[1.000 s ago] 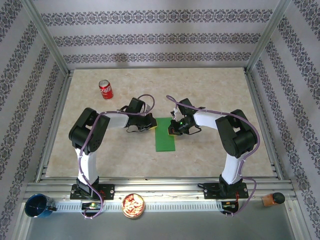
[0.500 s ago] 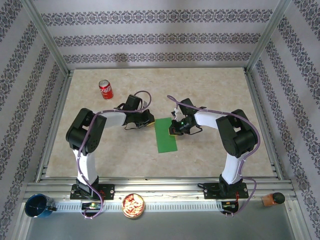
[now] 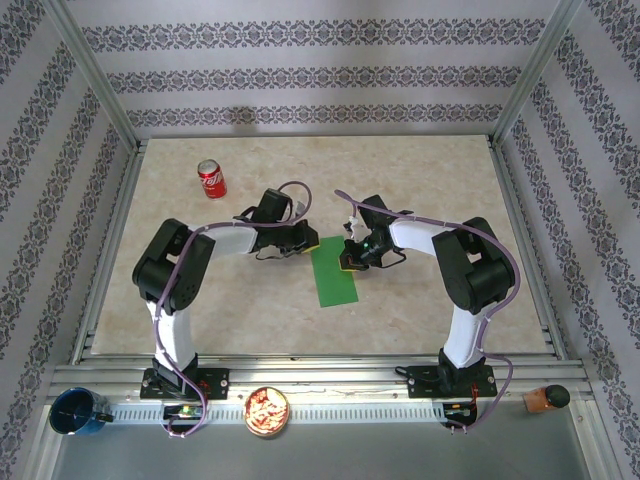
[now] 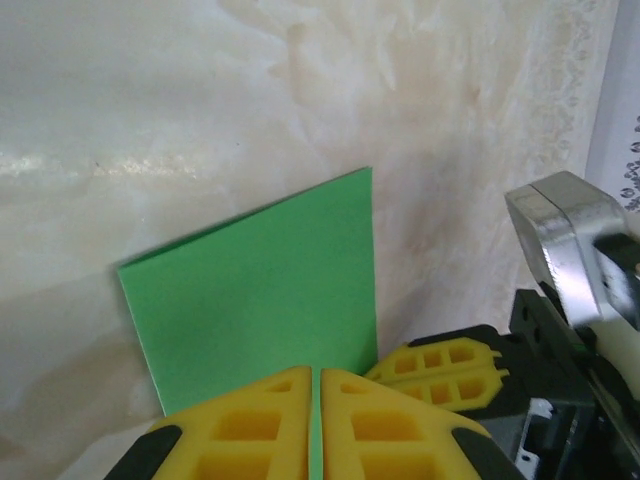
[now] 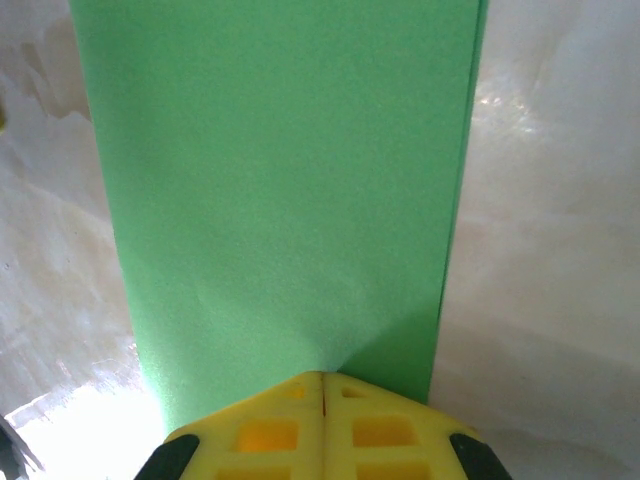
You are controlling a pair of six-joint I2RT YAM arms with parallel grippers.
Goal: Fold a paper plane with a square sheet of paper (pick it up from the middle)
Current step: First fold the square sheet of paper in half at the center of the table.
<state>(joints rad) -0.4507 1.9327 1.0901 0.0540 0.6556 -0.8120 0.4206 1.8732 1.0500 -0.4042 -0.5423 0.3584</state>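
Both arms were bent sharply at the elbow, forearms angled inward and wrists held low. The left arm (image 3: 190,262) reached in from its side. The left gripper (image 3: 308,241) pointed down, its yellow fingers (image 4: 250,425) pressed together but for a hairline slit. The right arm (image 3: 470,265) mirrored it. The right gripper (image 3: 347,262) sat just beside the other, fingers (image 5: 262,432) fully closed.
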